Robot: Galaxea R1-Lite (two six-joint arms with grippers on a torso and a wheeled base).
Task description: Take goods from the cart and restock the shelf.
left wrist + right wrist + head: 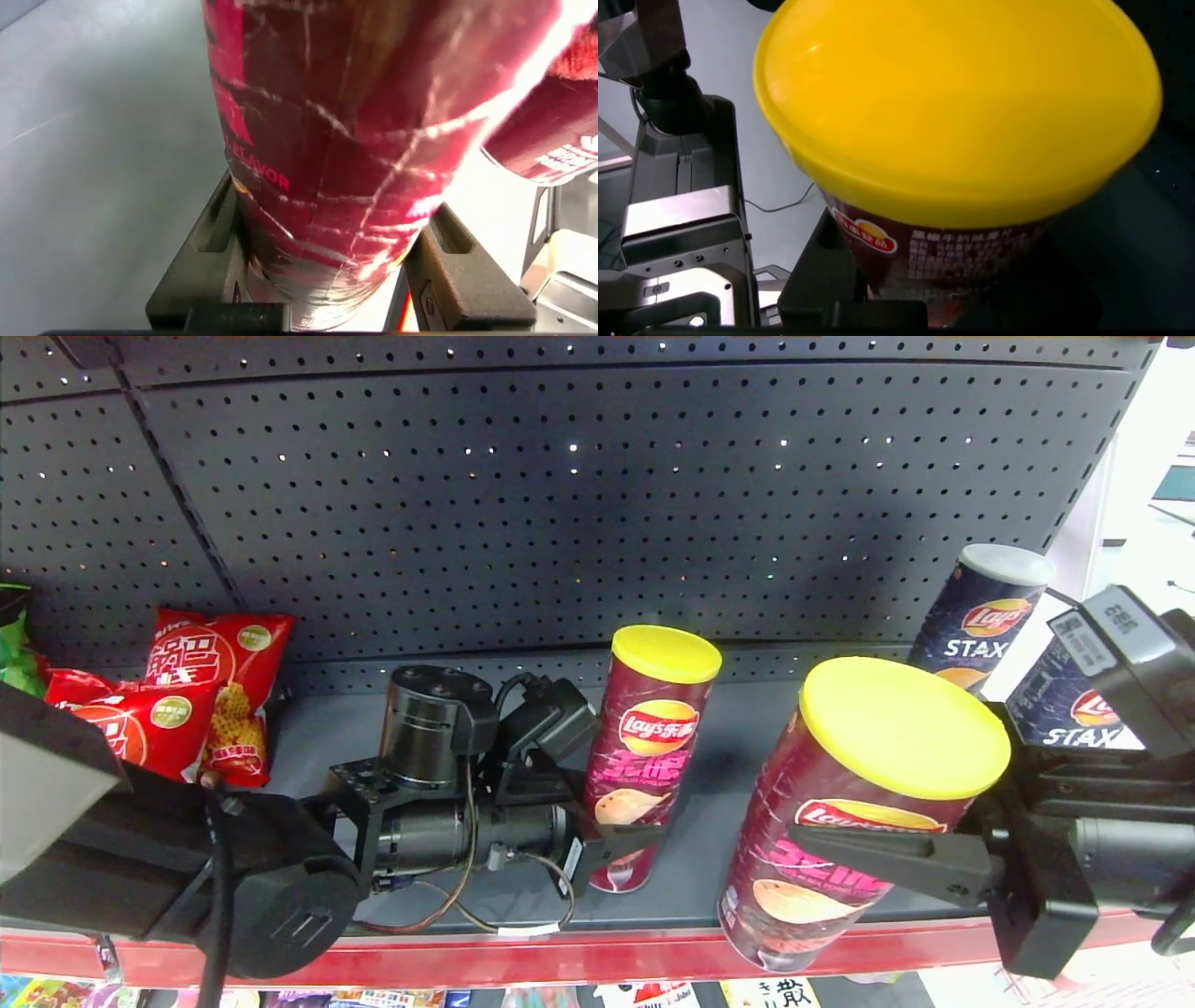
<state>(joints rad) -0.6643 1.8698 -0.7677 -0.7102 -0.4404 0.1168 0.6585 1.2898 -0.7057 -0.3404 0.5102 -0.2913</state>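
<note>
- My left hand (pixel 621 837) (pixel 327 271) is clamped low on the standing chips can (pixel 649 737) (pixel 346 121), one finger on either side of its base.
- This can is maroon with a yellow lid. It stands on the grey shelf (pixel 738 747), close to the front edge, and I use it as my landmark.
- My right hand (pixel 868 859) grips a second chips can (pixel 901 728) (pixel 957 103) around its middle. It has the same maroon body and yellow lid.
- The second can is to the right of the landmark can and nearer the shelf's red front edge (pixel 653 957). It is tilted, with its base over that edge, and I cannot tell if the base touches.
- Two blue cans (pixel 985 616) are farther right of the landmark, toward the back.
- Red snack bags (pixel 219 681) are well to its left.
- A pegboard panel (pixel 560 504) is behind it.
</note>
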